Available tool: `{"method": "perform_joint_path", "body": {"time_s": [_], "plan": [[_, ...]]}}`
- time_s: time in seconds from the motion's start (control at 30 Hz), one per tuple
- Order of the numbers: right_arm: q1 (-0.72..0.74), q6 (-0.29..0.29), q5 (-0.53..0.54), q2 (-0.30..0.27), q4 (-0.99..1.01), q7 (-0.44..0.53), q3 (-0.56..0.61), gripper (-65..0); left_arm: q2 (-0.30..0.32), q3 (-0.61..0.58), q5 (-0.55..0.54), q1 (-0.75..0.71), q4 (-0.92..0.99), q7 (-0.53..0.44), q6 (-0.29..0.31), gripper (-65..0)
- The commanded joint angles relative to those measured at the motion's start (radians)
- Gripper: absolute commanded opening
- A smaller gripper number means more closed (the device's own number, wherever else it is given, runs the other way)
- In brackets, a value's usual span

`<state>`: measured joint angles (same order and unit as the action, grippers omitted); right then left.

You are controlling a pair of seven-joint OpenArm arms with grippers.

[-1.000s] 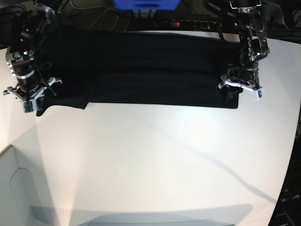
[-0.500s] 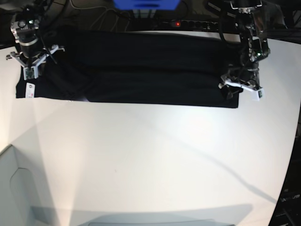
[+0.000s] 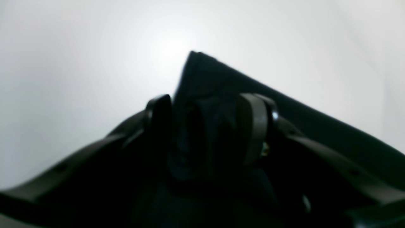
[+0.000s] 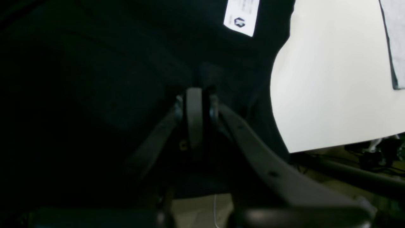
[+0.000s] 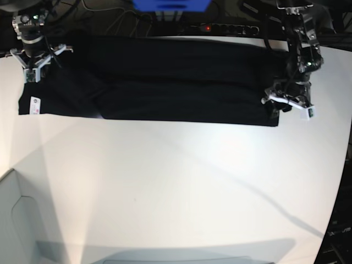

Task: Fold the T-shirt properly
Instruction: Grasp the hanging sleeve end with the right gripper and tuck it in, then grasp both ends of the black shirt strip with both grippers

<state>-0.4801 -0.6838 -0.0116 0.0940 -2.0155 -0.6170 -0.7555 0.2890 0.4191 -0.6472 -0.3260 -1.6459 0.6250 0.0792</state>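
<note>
The shirt (image 5: pixel 165 82) lies flat along the far side of the white surface (image 5: pixel 181 187), folded lengthwise into a long black band running left to right in the base view. No print shows, only plain black cloth. Small white label (image 5: pixel 35 105) sits near the band's front left corner; right wrist view also catches it (image 4: pixel 241 15), near the cloth edge where the surface begins.

Right end effector (image 5: pixel 34 65) (base view's left) is at the far left corner of the shirt, over the sleeve area. Its fingers (image 4: pixel 193 117) are pressed together w/ no gap, black cloth bunched right around the tips. Looks like a pinch on the fabric, but everything there is black on black, so can't confirm cloth between the pads. So: closed, raised well above the table.

Left end effector (image 5: pixel 287 102) (base view's right) is at the shirt's front right corner. In the left wrist view the 2 fingers (image 3: pixel 253 126) stand well apart, w/ nothing in the space between them but a view of the shirt below; the corner of the cloth pokes out past the tips onto the surface. Wide stance, and the cloth lies below the gap, touching neither side: no grip on the folded corner.

Power strip (image 5: pixel 231 27) w/ a red light and a blue object (image 5: pixel 170 4) sit beyond the far edge.
</note>
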Motion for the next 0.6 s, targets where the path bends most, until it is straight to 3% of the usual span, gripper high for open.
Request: {"method": "perform_joint_path", "body": {"time_s": [0.0,0.17,0.23,0.43,0.57], "plan": [[-0.002,-0.014,0.009,-0.009,-0.015,0.021,-0.005,-65.0,0.013,0.007,-0.007,-0.002,-0.020,-0.018,0.004,-33.0],[0.045,-0.014,0.011,-0.009,-0.008,0.013,-0.028,-63.6,0.013,0.007,-0.007,-0.018,-0.020,-0.018,0.004,-33.0],[0.064,-0.014,0.011,-0.007,-0.008,0.012,-0.048,-59.4,0.009,0.007,-0.007,-0.018,-0.020,-0.018,0.004,-33.0],[0.073,-0.014,0.009,0.011,-0.008,0.012,-0.114,-38.0,0.013,0.007,-0.007,-0.035,-0.020,-0.020,0.004,-33.0],[0.106,-0.014,0.009,0.013,-0.008,0.012,-0.186,-31.4,0.009,0.007,-0.007,-0.040,-0.020,-0.021,0.004,-33.0]]}}
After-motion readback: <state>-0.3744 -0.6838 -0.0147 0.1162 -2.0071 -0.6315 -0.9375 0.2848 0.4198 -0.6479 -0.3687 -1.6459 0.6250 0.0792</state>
